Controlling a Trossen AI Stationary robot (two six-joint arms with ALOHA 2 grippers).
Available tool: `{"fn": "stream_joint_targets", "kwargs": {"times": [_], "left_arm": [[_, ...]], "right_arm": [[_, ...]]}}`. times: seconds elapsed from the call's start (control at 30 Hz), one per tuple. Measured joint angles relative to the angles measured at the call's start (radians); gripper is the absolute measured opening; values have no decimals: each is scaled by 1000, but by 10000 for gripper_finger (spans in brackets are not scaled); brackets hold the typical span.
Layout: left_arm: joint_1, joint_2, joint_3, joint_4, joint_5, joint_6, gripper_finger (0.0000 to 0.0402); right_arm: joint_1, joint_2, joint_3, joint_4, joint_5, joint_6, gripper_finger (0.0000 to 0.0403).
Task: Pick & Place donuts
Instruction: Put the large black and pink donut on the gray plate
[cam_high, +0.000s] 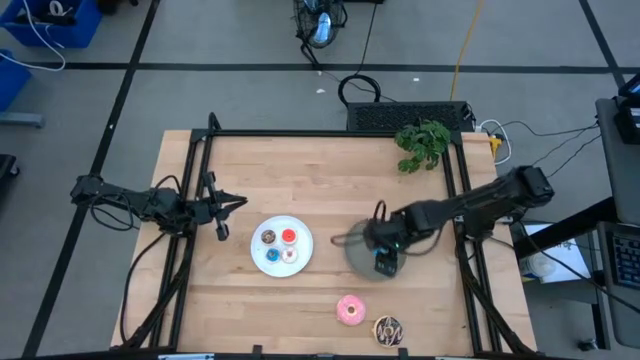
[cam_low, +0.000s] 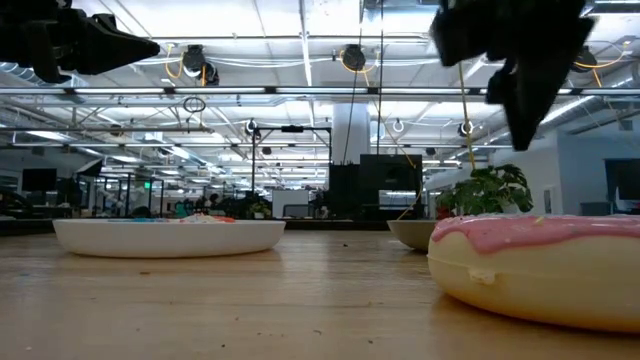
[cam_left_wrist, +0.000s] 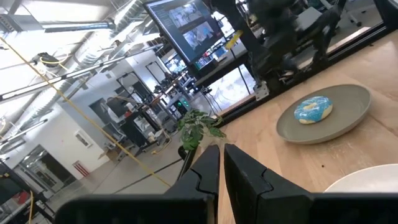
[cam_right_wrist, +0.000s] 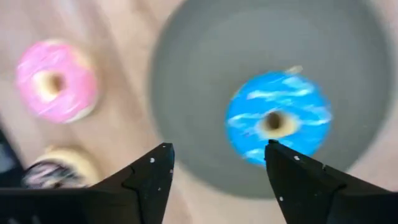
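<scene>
Above the grey plate, the right gripper hovers, fingers wide, over the blue sprinkled donut; left gripper fingers nearly closed.

Grey floor, bright ceiling lights overhead.

The blue donut had pale streaks and lay on a grey plate. The pink donut had a cream underside, the brown donut pale sprinkles. A white plate bore red, blue, white and brown rings. The table was light wood.
</scene>
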Motion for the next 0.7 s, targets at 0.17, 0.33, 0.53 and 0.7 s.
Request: {"fn": "stream_joint_targets", "kwargs": {"times": [0.17, 0.33, 0.53, 0.7], "left_arm": [[0, 0, 0, 0, 0, 2, 31], [0, 0, 0, 2, 0, 0, 31], [0, 0, 0, 3, 1, -11, 31], [0, 0, 0, 3, 1, -13, 31]], "right_arm": [[166, 6, 10, 60, 47, 117, 195], [307, 8, -27, 134, 104, 156, 155], [378, 8, -128, 414, 124, 133, 122], [378, 8, -184, 506, 241, 129, 67]]}}
